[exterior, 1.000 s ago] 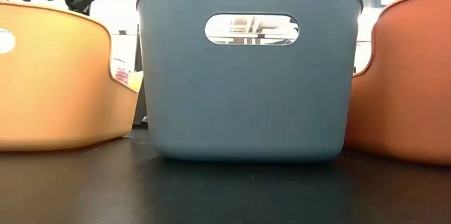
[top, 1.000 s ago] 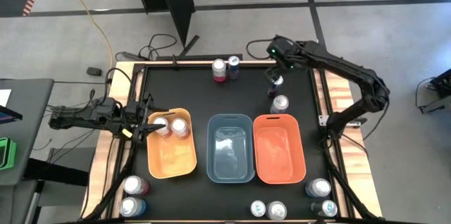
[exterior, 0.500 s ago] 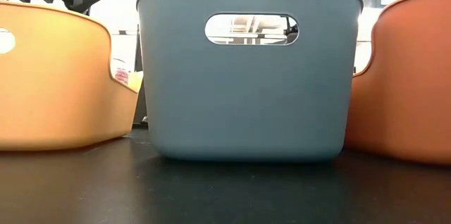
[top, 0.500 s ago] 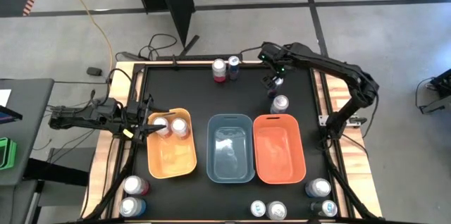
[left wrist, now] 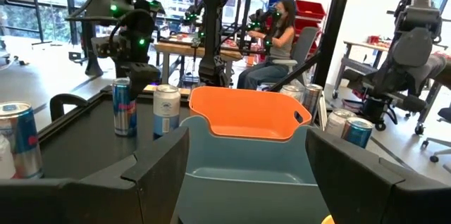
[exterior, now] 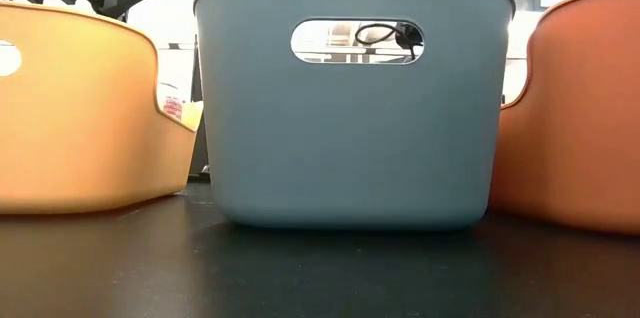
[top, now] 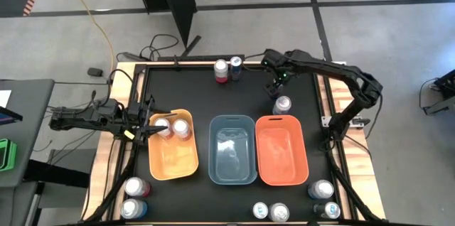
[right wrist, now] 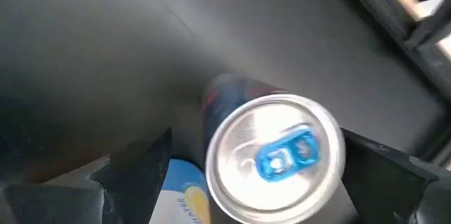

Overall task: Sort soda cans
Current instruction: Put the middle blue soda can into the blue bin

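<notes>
Hovering over the far right part of the black tabletop (top: pixel 199 98), the right pincer (top: pixel 277 84) sits spread wide just above a blue soda can (right wrist: pixel 271 157); its wrist view alone shows that can's silver top and blue tab framed between the two dark fingers (right wrist: pixel 130 164), neither visibly touching it. From overhead the arm hides that can, with a silver can (top: pixel 282 104) showing just beside the pincer, at the far edge of the red-orange bin (top: pixel 281 149). The left pincer (top: pixel 158 128) hangs over the orange bin (top: pixel 173 156), open, near two silver-topped cans (top: pixel 175 127) inside; whether it touches one I cannot tell. Its wrist view looks across the blue bin (left wrist: pixel 243 175) to upright cans (left wrist: pixel 166 110) and a seated person (left wrist: pixel 271 48) in the room beyond. Level with the tabletop, the three bins block nearly everything. Two more cans (top: pixel 227 70) stand at the far edge, others at the near corners (top: pixel 133 196).
</notes>
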### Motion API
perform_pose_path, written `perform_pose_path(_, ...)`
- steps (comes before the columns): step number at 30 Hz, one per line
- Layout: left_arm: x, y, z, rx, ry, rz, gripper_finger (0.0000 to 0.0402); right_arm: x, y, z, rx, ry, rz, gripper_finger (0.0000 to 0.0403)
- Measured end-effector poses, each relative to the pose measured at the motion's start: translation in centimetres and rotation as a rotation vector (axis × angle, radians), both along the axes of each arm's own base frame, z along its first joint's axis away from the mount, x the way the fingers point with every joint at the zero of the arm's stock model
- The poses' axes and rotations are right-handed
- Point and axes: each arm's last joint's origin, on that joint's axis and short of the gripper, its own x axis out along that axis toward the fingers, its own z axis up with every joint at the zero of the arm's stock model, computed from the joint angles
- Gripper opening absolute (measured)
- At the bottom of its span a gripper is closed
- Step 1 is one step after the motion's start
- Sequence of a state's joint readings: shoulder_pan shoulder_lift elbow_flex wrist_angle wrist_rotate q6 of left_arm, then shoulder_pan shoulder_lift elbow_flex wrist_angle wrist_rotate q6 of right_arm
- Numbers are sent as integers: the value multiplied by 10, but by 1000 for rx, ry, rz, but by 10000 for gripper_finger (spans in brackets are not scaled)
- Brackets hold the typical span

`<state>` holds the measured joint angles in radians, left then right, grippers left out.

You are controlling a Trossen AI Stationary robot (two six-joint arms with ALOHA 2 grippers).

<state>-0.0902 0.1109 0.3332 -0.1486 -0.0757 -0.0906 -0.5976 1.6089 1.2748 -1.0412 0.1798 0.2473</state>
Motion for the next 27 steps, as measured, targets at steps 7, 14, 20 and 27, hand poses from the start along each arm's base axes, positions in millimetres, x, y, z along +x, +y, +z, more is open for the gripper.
perform_pose_path(7, 0, 0, 0, 0, 0, 0, 279, 2, 0, -2, 10, -24, 15, 362)
perform_pose_path(14, 0, 0, 0, 0, 0, 0, 279, 1, 1, -2, 24, -29, 17, 276)
perform_pose_path(20, 0, 0, 0, 0, 0, 0, 279, 1, 1, -2, 24, -31, 18, 228)
perform_pose_path(27, 0, 0, 0, 0, 0, 0, 279, 6, 6, 5, 32, -32, 45, 228)
